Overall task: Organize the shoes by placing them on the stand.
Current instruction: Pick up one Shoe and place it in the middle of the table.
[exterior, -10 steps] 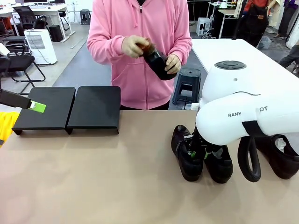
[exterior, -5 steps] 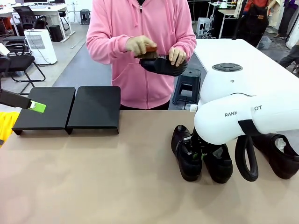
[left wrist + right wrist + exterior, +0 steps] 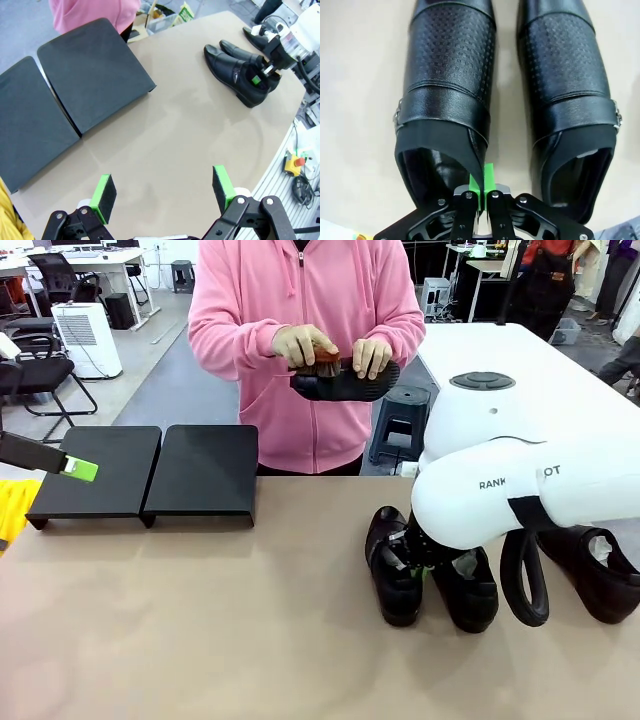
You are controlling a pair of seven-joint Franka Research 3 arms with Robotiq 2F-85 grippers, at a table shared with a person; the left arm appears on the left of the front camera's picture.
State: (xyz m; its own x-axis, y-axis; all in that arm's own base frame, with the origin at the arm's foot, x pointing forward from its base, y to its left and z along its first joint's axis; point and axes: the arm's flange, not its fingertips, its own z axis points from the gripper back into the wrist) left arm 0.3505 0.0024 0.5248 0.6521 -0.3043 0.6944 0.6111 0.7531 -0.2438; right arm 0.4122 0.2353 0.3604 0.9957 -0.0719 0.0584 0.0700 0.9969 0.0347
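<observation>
The tan bench (image 3: pixel 200 640) carries the black two-platform stand (image 3: pixel 150 472) at its far left, with no shoe on it yet, so the task is at its first pick. The white right arm (image 3: pixel 540 480) bends low over a pair of buckled black dress shoes that lie side by side near the bench's middle right, well apart from the stand. A third shoe (image 3: pixel 600 580) lies behind the arm at the far right. Across the bench a person (image 3: pixel 300 300) holds the fourth shoe (image 3: pixel 345 385) level at chest height with a small brown brush (image 3: pixel 322 362) on top of it. The right tool (image 3: pixel 482 182) is pressed together on the inner collar wall of the gripped shoe (image 3: pixel 392 575), with one pad inside the heel opening and one in the gap beside its mate (image 3: pixel 470 590). The left tool (image 3: pixel 162 187) hangs spread and empty above the bench near the stand. The next move, as I judge it, is to lift straight up without dragging the mate, then carry the shoe leftward and set it flat on a platform. Compared with a second ago, the right tool has closed on the collar, the arm has edged a little to the left, and the person has turned the fourth shoe from toe-down to level. The left tool has not moved.
</observation>
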